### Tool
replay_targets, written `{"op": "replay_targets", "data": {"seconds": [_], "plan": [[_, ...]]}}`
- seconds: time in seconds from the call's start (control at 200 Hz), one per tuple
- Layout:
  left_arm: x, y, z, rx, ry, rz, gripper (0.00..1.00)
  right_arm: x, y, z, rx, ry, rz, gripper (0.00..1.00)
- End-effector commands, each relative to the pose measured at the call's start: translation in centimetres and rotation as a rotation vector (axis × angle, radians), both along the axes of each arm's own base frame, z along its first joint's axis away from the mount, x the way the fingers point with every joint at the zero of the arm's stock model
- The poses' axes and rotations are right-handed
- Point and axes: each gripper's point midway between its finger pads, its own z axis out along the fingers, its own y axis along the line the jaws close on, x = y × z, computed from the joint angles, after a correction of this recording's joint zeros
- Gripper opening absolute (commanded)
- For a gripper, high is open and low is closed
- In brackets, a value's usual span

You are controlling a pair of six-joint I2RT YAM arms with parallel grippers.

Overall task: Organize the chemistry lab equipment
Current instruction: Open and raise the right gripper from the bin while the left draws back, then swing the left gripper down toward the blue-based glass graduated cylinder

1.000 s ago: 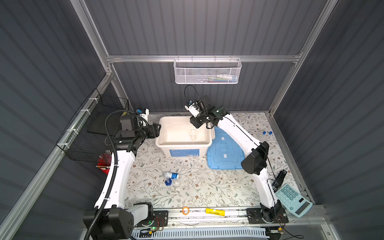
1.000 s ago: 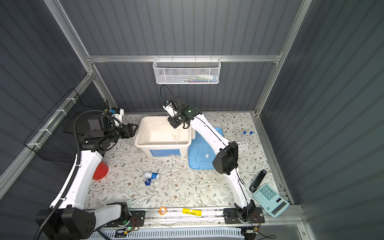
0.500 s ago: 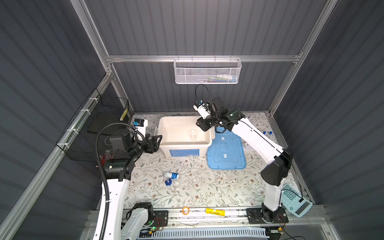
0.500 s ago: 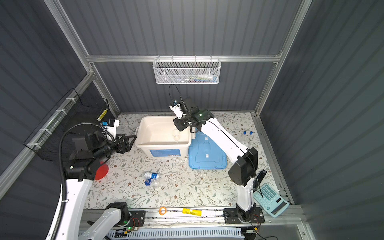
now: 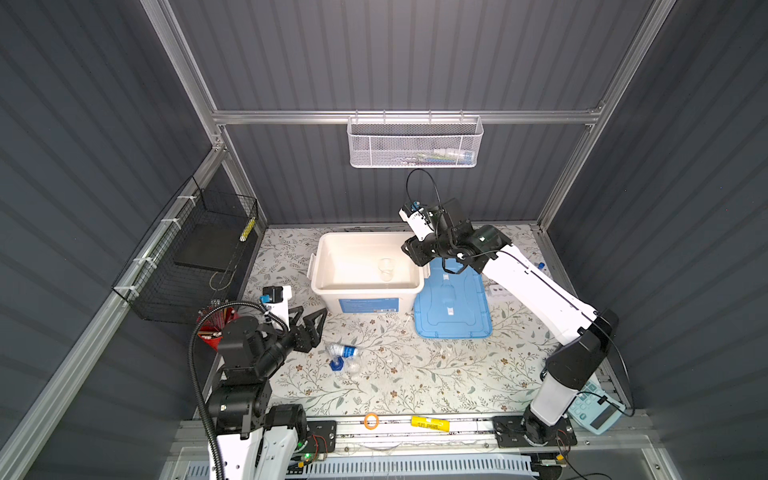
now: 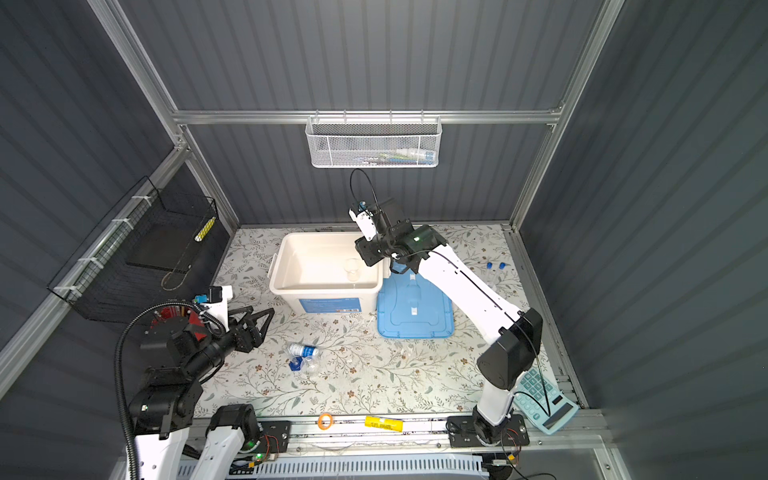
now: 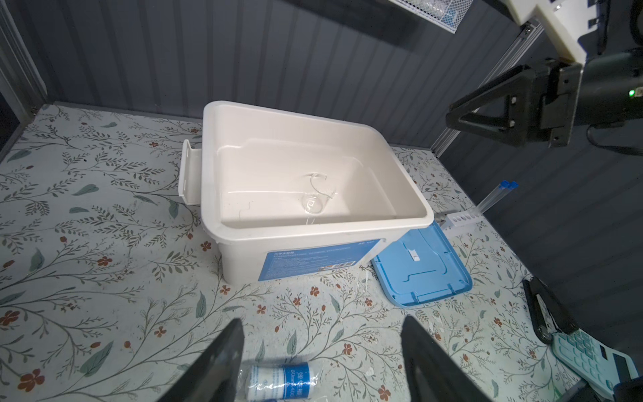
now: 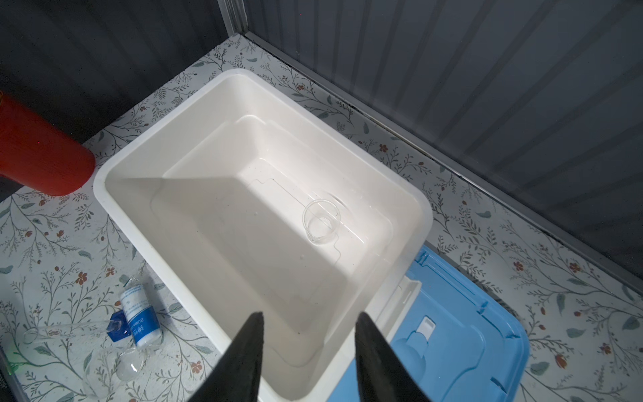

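Note:
A small clear beaker (image 5: 386,268) (image 8: 320,221) stands inside the white bin (image 5: 365,286) (image 6: 286,266). My right gripper (image 5: 413,251) (image 8: 308,315) hangs open and empty over the bin's right end. On the mat in front of the bin lie a white blue-labelled bottle (image 5: 345,351) (image 7: 282,379), a clear cylinder on a blue base (image 8: 116,325) and a round flask (image 8: 130,362). My left gripper (image 5: 309,318) (image 7: 322,323) is open and empty, just left of the bottle. Blue-capped tubes (image 6: 494,265) (image 7: 501,193) lean by the white holed rack (image 7: 459,219) at the right.
The blue lid (image 5: 451,303) lies flat right of the bin. A red cup of sticks (image 5: 216,330) stands behind my left arm. A calculator (image 6: 544,401) sits at the front right corner. A black wire basket (image 5: 195,249) and a white mesh basket (image 5: 415,143) hang on the walls.
My left arm has drawn back from the bin's left side toward the front left. My right gripper has moved right, off the bin's middle, and opened wider. The beaker has stayed in the bin.

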Motion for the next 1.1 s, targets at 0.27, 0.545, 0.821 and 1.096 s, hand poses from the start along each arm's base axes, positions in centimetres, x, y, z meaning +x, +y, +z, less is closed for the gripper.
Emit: {"op": "replay_targets", "data": {"seconds": [0.27,0.545,0.821,1.096], "plan": [[2.5,0.2,-2.3,-0.168,0.083,0.074,0.67,0.2,-1.1,-0.7,-0.008,-0.029,-0.027,0.46],[0.4,2.6,-3.2,-0.248,0.152,0.265,0.66,0.9,-1.2,-1.7,-0.008,-0.013,0.005,0.46],[0.2,2.8,-6.8,-0.295,0.267,0.316,0.62,1.1,-0.7,-2.6,0.01,0.015,0.016,0.46],[0.9,2.0,-8.8,-0.347,0.303,0.287,0.62,1.3,-0.8,-2.8,0.011,0.018,0.005,0.46]]}}
